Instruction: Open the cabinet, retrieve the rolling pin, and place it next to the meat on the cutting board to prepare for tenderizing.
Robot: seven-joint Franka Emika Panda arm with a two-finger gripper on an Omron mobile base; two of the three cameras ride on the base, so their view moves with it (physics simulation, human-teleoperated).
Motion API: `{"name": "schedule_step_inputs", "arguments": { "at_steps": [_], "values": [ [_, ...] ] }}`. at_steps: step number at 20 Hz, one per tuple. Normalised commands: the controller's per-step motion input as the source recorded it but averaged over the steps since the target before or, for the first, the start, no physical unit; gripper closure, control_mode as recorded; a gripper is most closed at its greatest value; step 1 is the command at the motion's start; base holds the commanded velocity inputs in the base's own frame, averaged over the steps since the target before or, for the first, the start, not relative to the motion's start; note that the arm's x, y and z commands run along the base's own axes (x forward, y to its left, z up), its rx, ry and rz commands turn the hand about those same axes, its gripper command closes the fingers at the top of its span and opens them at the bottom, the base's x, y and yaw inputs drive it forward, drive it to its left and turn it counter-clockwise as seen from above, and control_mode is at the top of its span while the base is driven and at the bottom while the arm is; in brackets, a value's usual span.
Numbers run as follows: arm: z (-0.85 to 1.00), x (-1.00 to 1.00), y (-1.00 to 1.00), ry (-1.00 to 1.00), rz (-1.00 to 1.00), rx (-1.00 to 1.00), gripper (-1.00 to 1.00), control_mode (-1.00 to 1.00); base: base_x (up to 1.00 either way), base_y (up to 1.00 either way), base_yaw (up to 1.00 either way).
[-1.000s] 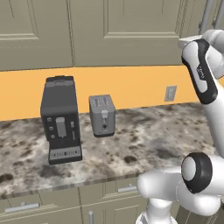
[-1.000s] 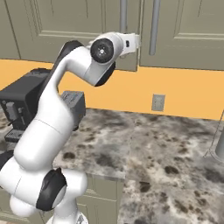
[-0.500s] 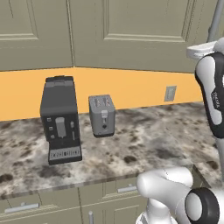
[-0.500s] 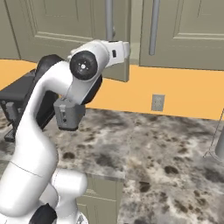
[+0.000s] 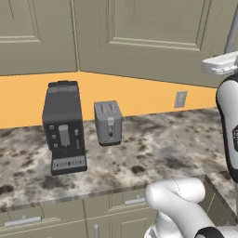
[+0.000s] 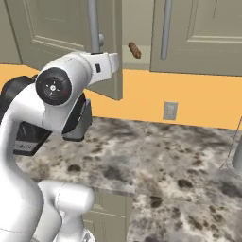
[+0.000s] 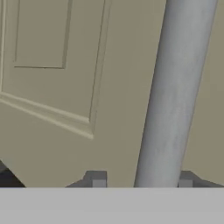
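standing ajar at the top centre of the right base view, the taupe wall cabinet with recessed-panel doors (image 6: 56, 28) has its left door swung outward, and in the gap behind it a slim brown wooden rolling pin (image 6: 134, 50) shows on the shelf inside, tilted toward the upper left. it lies clear of the door's edge; none of it is hidden by the door.

the two-finger gripper (image 7: 141, 183) sits at the door's long vertical grey bar handle (image 7: 175, 92). in the hand view the bar rises between the two dark finger tips at the bottom edge, but whether they press on it cannot be told.

below, a speckled grey stone counter (image 5: 153, 148) runs across the middle of the left base view. a black coffee machine (image 5: 63, 125) stands at centre left, with a small grey toaster (image 5: 108, 122) just beside it on the right. a grey wall outlet (image 6: 170, 110) sits on the orange backsplash (image 5: 139, 93).
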Motion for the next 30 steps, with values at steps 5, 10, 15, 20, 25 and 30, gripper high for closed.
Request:
{"name": "schedule_step_inputs", "arguments": {
  "at_steps": [5, 10, 15, 20, 25, 30],
  "values": [
    [-0.02, -0.34, 0.11, 0.02, 0.04, 0.04, -1.0, -1.0, 0.0, 0.0, 0.0],
    [0.0, -0.52, -0.37, 0.0, 0.06, 0.07, -1.0, -1.0, 0.0, 0.0, 0.0],
    [0.0, -0.69, -0.66, -0.02, 0.04, 0.08, -1.0, -1.0, 0.0, 0.0, 0.0],
    [-0.01, -0.51, -0.71, 0.0, 0.05, 0.07, -1.0, -1.0, 0.0, 0.0, 0.0],
    [-0.16, 0.27, -0.4, 0.02, 0.18, 0.01, -1.0, -1.0, 0.0, 0.0, 0.0],
    [-0.17, 0.71, -0.16, 0.01, 0.24, 0.0, -1.0, -1.0, 0.0, 0.0, 0.0]
  ]
}}
